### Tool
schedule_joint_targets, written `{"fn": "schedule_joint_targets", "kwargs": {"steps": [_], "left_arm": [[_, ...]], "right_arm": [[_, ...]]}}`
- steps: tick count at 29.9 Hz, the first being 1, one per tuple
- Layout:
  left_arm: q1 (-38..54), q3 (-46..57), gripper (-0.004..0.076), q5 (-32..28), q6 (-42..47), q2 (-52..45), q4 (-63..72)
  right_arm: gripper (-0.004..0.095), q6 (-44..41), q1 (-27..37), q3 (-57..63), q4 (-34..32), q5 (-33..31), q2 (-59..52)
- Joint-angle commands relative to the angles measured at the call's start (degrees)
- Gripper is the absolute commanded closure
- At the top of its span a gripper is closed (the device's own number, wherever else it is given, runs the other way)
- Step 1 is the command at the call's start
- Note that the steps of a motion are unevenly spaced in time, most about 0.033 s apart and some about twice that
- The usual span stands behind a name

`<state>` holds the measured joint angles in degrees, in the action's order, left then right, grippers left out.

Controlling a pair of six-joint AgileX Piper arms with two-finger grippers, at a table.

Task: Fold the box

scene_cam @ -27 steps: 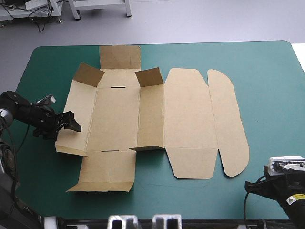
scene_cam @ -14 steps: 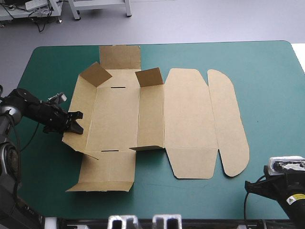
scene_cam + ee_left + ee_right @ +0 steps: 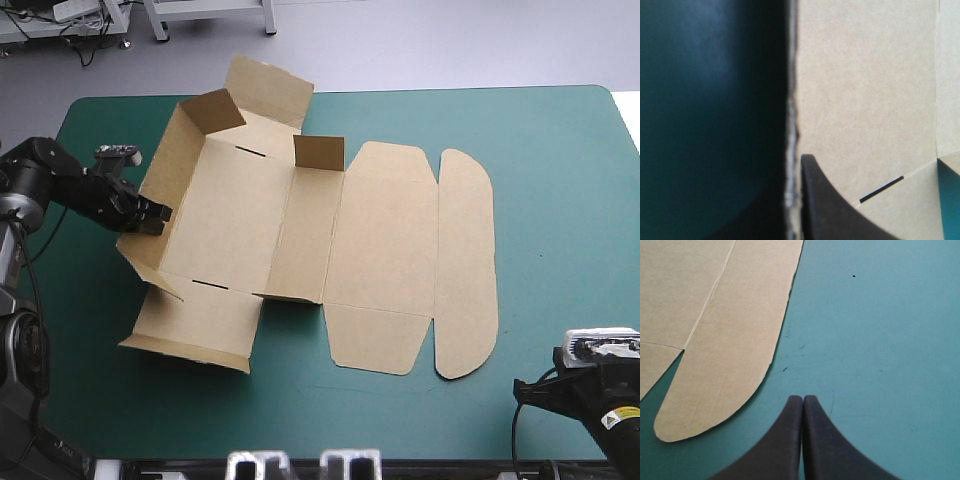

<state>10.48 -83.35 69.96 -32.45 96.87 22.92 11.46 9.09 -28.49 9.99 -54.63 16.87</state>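
Across the table (image 3: 560, 150), the box (image 3: 390, 250) has turned and shifted leftward since earlier, its left wall now raised; it lies mid-table. Left end effector (image 3: 156, 215) pinches that wall's edge; right end effector (image 3: 803, 401), pressed together, sits near the box's rounded flap.

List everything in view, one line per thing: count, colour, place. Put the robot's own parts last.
box: one, brown, on the left and middle of the table; left wall raised, far flaps standing, lid panels flat toward the right.
table: one, teal-green cover, under everything.
left gripper: one, black, at the box's left side, shut on the raised left wall.
right gripper: one, black, shut, over bare cover beside the rounded near corner of the lid, holding nothing.
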Motion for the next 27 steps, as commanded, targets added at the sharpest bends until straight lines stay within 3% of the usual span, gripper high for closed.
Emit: {"fn": "schedule_joint_targets", "kwargs": {"steps": [1,12,16,27], "left_arm": [[-6.2,-7.0,0.0733,4.1,-4.6,-3.3,-5.0],[-27.0,-15.5,0.0733,-7.1,-9.0,-3.3,-29.4],[-30.8,-15.8,0.0733,-11.6,-9.0,-3.3,-30.4],[-45.7,-15.8,0.0733,-16.6,-8.7,-4.0,-38.3]], "right_arm": [[0.0921,0.0,0.0,-1.3,0.5,3.3,0.6],[0.0921,0.0,0.0,-1.5,2.5,-0.7,0.6],[0.0921,0.3,0.0,-1.3,2.2,-3.8,0.6],[0.0921,0.7,0.0,-2.1,1.7,-3.1,0.6]]}}
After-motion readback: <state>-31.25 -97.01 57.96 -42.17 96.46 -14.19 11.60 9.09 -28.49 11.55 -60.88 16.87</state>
